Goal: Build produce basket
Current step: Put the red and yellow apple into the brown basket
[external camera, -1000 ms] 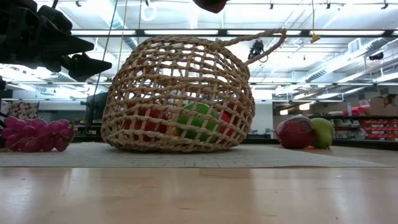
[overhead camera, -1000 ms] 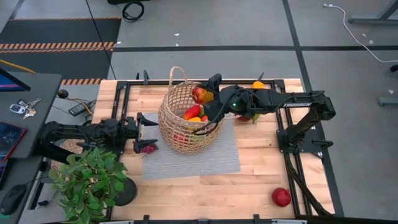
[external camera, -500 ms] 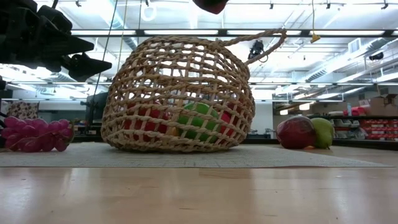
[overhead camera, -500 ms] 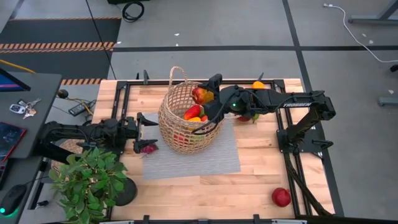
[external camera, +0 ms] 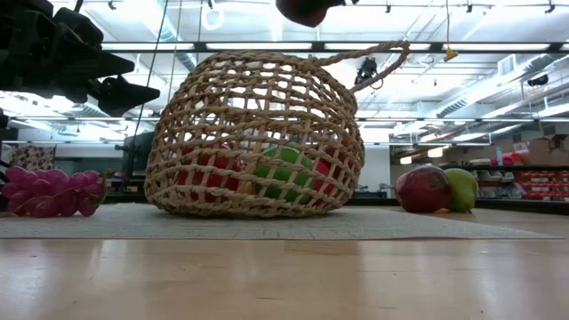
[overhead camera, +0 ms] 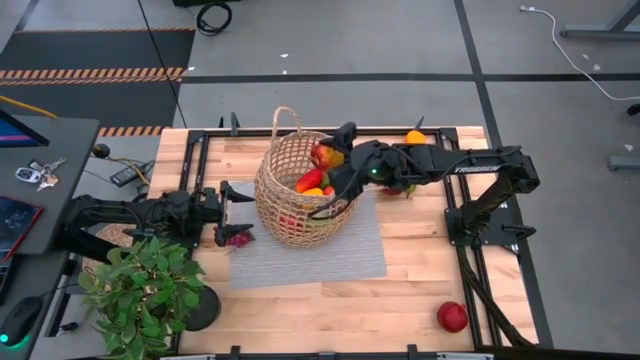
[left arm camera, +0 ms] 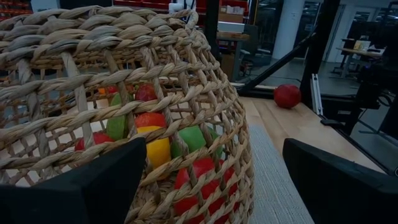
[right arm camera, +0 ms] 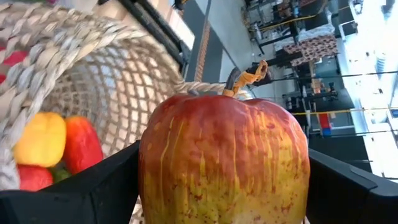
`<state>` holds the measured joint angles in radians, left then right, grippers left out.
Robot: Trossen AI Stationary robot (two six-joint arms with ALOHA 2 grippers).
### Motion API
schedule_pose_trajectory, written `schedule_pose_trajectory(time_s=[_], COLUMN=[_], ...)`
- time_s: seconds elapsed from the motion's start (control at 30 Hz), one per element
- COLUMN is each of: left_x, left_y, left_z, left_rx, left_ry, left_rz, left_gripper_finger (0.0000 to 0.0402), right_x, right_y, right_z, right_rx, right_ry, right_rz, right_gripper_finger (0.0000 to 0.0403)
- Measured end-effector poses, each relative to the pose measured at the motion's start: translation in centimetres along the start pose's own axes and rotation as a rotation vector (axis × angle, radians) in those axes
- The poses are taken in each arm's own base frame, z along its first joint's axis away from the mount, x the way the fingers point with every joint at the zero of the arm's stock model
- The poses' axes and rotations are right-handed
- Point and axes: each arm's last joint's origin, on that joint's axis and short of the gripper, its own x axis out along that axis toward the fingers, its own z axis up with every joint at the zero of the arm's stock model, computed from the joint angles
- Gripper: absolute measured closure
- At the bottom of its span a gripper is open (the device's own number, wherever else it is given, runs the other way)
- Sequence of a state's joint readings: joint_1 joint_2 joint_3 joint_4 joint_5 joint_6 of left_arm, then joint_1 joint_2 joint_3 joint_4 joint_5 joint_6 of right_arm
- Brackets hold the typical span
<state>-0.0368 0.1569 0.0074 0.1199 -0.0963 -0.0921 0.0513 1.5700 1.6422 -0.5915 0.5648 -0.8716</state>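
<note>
The tan woven basket rests on its base on a grey mat; it also shows in the low view. It holds red, yellow and green produce. My right gripper hangs over the basket's far right rim, shut on a red-yellow apple, whose underside shows at the top of the low view. My left gripper stands open and level just left of the basket. Purple grapes lie on the mat's left edge. My right gripper pinches the apple by its two opposite sides between the two fingers. The fingers come from the table's right, slanting a little downward. The apple is lifted clear above the basket's opening, with its stem up.
A dark-red fruit and a green pear lie on the table right of the basket. An orange sits at the far edge and a red apple at the near right. A potted plant stands near left.
</note>
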Motion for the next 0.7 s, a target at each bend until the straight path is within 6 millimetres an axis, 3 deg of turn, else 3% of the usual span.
schedule_pose_trajectory(time_s=[0.37,0.7], left_x=[0.0,0.0], left_y=[0.0,0.0], left_z=[0.0,0.0], left_rx=[0.0,0.0], left_ry=[0.0,0.0], left_rz=[0.0,0.0], left_gripper_finger=[0.0015,0.0015], right_x=[1.1,1.0], right_y=[1.1,0.3], right_z=[-0.8,0.2], right_rx=[0.04,0.113], right_ry=[0.028,-0.063], right_rz=[0.029,-0.055], right_gripper_finger=[0.0038,0.0038])
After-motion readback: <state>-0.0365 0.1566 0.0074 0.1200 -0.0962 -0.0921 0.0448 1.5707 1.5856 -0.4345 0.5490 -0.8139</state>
